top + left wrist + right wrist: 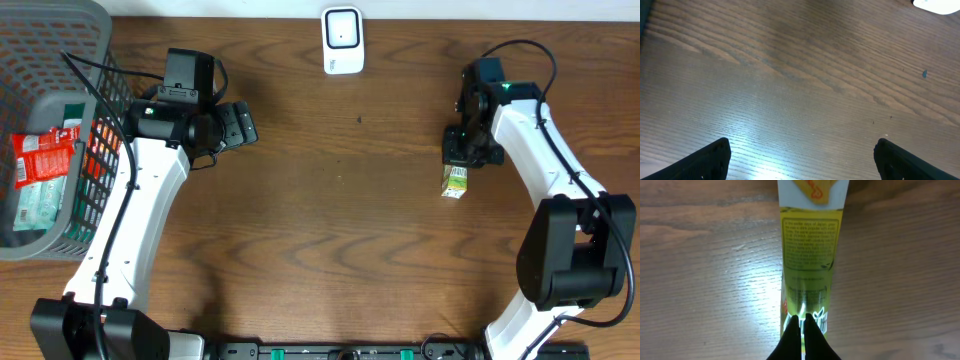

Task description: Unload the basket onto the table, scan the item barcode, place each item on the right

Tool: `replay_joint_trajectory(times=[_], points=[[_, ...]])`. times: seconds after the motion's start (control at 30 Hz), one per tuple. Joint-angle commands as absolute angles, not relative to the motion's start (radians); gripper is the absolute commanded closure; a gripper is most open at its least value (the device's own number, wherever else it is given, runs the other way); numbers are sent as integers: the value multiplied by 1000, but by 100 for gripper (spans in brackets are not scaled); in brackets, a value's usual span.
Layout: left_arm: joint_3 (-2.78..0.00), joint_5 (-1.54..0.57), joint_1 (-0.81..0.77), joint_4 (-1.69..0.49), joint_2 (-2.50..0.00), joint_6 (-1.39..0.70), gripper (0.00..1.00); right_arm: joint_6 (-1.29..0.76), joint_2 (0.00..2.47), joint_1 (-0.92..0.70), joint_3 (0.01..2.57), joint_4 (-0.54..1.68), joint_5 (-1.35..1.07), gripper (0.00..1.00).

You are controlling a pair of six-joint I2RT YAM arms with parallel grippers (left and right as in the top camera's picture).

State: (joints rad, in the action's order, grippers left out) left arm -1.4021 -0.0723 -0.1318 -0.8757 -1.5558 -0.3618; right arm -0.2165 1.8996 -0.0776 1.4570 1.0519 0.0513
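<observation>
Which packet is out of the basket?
The yellow packet, on the table at the right jaws; the red packet and pale packet lie in the basket.

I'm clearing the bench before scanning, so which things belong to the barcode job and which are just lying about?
Job: yellow packet, right claw shut above it, white scanner.
Lying about: grey basket, red packets inside it, open left claw.

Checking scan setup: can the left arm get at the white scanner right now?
Likely yes: the left gripper is open and empty, with only bare table between it and the white scanner.
</observation>
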Motion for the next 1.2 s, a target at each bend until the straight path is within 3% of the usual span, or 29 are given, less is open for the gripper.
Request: replay_joint_trajectory(times=[0.0, 0.63, 0.73, 0.77, 0.83, 1.03, 1.17], points=[[-1407, -67, -129, -879, -1562, -349, 8, -236, 1884, -72, 1402, 1000, 47, 99], [-1407, -67, -130, -879, -1562, -349, 8, -269, 1883, -71, 1373, 973, 46, 98], [-1407, -67, -130, -879, -1562, -349, 8, -263, 1871, -71, 1436, 998, 43, 76], [-1407, -67, -129, -879, -1562, -349, 8, -256, 1866, -71, 1458, 1008, 43, 62], [-1407, -67, -130, -879, -1562, -349, 8, -253, 1857, -73, 1485, 1022, 36, 55], [-1407, -67, -129, -879, -1562, -349, 8, -257, 1859, -123, 1459, 1003, -80, 84], [-1407, -67, -129, -879, -1562, -349, 8, -257, 1859, -146, 1403, 930, -76, 92]])
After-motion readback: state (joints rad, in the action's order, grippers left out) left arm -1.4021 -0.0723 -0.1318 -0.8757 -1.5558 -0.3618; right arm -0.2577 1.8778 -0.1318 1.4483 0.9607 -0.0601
